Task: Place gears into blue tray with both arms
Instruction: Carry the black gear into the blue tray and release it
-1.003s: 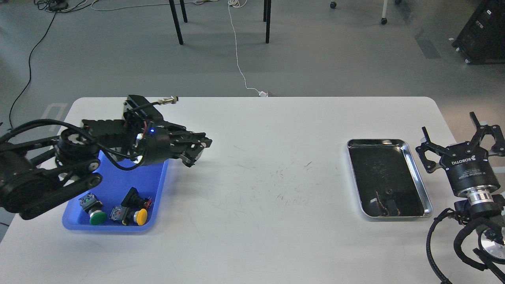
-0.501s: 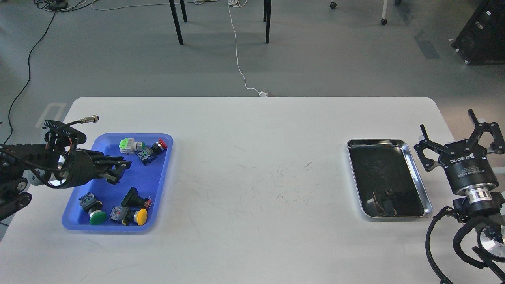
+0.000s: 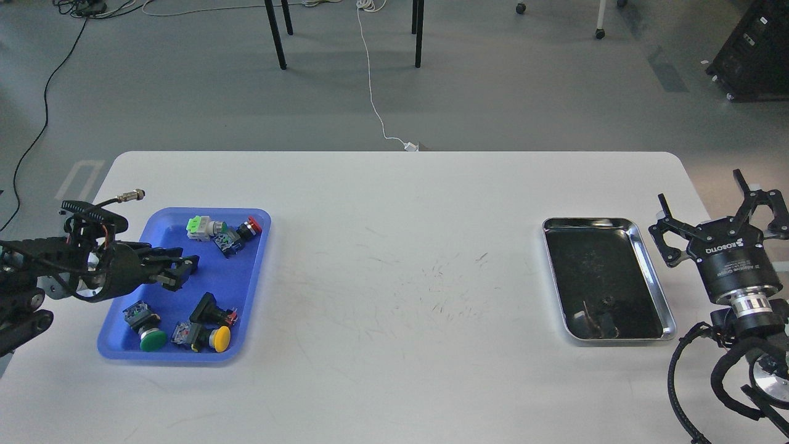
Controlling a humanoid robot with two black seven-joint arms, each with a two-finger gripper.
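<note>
Just one cam here, mounted up at the robot's head, looking forward and down over the white table [image 3: 394, 345]. It sits back enough to get most of the tabletop, with grey floor [image 3: 493, 92] across the top of the frame. Both arms poke in from the lower left and lower right edges.

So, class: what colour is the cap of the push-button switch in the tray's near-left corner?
Green: the push-button switch in the blue tray, seen best in the head view.

The right end effector [image 3: 718, 214] bears white "ROBOTIQ" lettering, seen upside down, on its black body; smaller print below is unreadable.
</note>
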